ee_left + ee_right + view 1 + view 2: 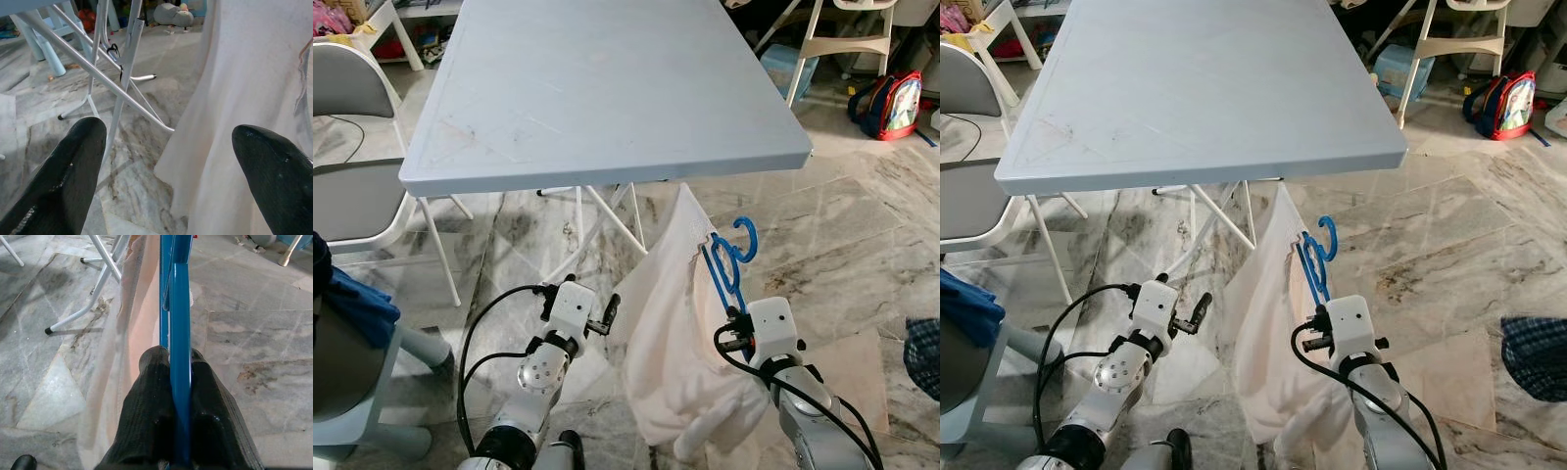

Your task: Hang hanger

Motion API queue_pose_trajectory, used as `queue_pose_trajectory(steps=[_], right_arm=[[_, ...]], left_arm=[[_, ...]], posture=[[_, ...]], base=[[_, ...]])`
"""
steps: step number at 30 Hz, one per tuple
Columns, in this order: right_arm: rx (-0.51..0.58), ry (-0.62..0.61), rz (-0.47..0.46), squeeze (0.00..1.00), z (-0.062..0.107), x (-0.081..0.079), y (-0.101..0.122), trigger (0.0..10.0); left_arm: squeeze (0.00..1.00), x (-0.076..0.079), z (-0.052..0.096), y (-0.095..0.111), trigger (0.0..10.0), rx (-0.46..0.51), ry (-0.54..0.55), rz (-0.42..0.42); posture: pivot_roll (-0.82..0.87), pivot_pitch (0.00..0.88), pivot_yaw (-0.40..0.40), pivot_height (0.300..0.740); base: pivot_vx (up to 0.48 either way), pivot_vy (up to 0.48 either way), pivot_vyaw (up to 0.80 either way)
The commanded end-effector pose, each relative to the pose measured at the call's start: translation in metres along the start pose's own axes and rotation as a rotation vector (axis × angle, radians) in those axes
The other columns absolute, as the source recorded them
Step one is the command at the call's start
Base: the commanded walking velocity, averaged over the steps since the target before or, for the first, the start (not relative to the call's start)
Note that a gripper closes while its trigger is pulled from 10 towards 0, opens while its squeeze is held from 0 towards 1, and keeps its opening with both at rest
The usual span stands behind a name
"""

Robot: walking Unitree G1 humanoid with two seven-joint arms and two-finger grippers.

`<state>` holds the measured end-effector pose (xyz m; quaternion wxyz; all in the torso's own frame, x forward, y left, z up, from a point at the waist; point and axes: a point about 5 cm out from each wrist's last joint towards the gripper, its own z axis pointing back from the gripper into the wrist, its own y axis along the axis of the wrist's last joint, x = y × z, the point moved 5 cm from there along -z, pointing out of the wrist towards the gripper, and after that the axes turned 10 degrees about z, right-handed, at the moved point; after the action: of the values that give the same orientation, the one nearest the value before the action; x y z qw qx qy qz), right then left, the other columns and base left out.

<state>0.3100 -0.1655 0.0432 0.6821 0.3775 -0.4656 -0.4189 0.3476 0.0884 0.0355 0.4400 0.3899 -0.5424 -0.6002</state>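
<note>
Nearest the camera, below the table's (607, 117) front edge: right gripper (178, 382) clamped tight on the blue hanger (724, 264), black fingers (151, 416) pressed to either side of its bar. Hanger raised under the table's near right corner, hook curling up just short of the edge. Draped over the hanger, a white garment (671, 333) hanging in loose folds toward the marble floor (862, 255), its top reaching the table's underside.

Beside the garment, under the table's front edge: left gripper (171, 166) spread wide and holding nothing, one finger (63, 176) toward the white folding legs (117, 83), the other near the cloth.

Left of the table: grey chair (352, 147), with blue cloth (357, 304) heaped on a nearer seat.

Right of the table, on the floor: a scrap of dark checked fabric (925, 357).

Beyond the table's near right corner: colourful backpack (891, 103) leaning on the floor, a white wooden chair frame (837, 44) and a pale blue box (783, 64) next to it.
</note>
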Motion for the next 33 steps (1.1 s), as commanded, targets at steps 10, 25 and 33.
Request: queue_pose_trajectory(steps=[10,25,33], right_arm=[[0.020,-0.023,-0.006,0.00,0.0008,0.0036,0.0057,10.0],[0.033,-0.036,-0.010,0.00,0.0016,0.0064,0.0088,10.0],[0.030,-0.036,-0.001,0.00,0.0027,0.0083,0.0080,10.0]], left_arm=[[0.00,0.0002,0.0019,-0.0070,10.0,-0.032,-0.002,-0.010],[0.00,0.0053,-0.0009,-0.0063,10.0,-0.038,-0.018,-0.021],[0.00,0.0070,-0.0011,-0.0071,10.0,-0.040,-0.017,-0.016]], posture=[[-0.02,0.207,0.003,0.740],[-0.03,0.205,0.010,0.740],[-0.04,0.204,0.005,0.740]], base=[[0.000,0.000,0.00],[-0.067,0.000,0.00],[-0.349,0.000,0.00]])
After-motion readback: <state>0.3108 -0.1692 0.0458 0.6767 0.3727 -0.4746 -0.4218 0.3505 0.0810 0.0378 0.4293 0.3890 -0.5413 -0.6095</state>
